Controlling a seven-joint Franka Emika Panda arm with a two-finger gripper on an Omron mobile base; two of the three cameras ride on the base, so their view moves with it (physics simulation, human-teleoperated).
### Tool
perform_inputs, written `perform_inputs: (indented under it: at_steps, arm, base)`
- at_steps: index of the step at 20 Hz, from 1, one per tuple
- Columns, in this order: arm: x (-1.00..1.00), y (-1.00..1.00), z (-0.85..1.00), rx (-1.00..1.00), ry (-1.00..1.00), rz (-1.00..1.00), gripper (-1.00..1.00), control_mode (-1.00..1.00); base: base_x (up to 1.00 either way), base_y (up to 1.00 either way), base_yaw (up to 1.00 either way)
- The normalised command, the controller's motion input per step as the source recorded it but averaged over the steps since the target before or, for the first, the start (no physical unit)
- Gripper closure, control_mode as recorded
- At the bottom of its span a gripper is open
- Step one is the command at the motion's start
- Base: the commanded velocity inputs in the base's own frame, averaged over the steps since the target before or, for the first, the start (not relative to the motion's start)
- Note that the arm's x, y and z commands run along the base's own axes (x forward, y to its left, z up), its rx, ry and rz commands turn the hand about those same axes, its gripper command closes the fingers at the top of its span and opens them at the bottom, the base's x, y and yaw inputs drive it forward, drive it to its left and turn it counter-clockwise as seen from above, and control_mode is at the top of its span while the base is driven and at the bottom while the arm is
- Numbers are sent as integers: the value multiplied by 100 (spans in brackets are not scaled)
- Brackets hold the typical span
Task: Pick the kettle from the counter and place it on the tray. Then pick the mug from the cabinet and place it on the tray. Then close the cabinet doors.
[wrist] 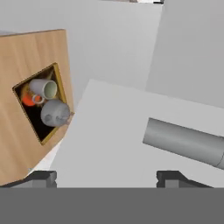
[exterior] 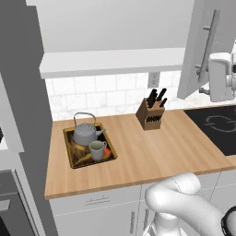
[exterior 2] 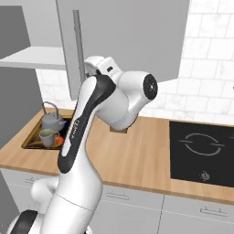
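The gripper [wrist: 106, 176] hangs up at the cabinet doors, and in the hand view its two dark fingertips [wrist: 42, 177] stand wide apart with nothing between them; a silver bar handle [wrist: 183, 141] lies just beyond the right tip, not touching it as far as this tilted view lets me tell. Judged from how things lie, the first two steps are done and only the closing is left: one cabinet door [exterior: 199, 44] stands swung out over the counter [exterior: 138, 152], its handle facing the arm. Whether the second door is shut I cannot say.

Taking the tray [exterior: 70, 152] as the landmark: it sits on the counter toward its left end, near the wall. Inside it the kettle [exterior: 85, 132] stands upright at the back, and the mug [exterior: 97, 150] stands just in front of it, close beside, with the orange-red spot [exterior: 107, 150] showing at the mug's foot. Well to the tray's right is a knife block [exterior: 150, 115], and farther right the black stovetop [exterior: 215, 126].
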Motion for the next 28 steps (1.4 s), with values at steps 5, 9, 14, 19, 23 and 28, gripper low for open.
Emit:
perform_inputs:
  at_steps: [5,9,14,19,23,28]
  arm:
    - [89,33,-2,-4,0,-17,-100,-100]
    - [97,10,-10,0,0,-10,-100,-100]
    - [93,1,-3,0,0,-8,-100,-100]
    - [93,0,0,0,0,-8,-100,-100]
    - [82,-5,-1,0,0,-6,-100,-100]
    - [73,-13,-3,0,0,-4,-100,-100]
  base:
    - [0,0,0]
    - [0,0,0]
    - [0,0,0]
    - [0,0,0]
    - [0,0,0]
    - [0,0,0]
